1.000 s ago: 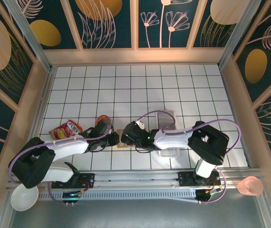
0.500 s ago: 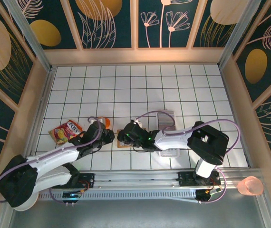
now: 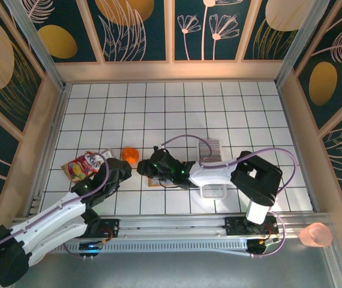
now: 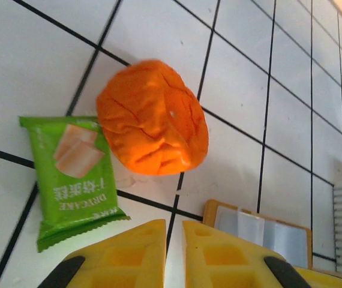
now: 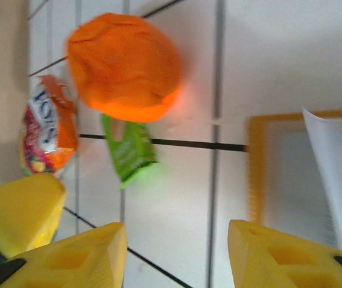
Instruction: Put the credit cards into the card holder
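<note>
Tan leather marks the card holder (image 3: 155,182), open on the tiles directly under the right gripper (image 3: 149,167). The left gripper (image 3: 121,173) sits just left of the holder, and the credit cards (image 3: 210,146) stand in a row to its right.

On the left wrist, the fingers (image 4: 123,258) are almost pressed together and empty, with the holder (image 4: 261,231) just ahead to the right.

On the right wrist, the fingers (image 5: 75,258) are spread and empty. The holder's rim (image 5: 256,174) lies right of the gap, so the right arm seems nearer.

Both arms stretch low toward each other, left claw (image 4: 174,233) pinched nearly together, right claw (image 5: 177,240) spread wide.
</note>
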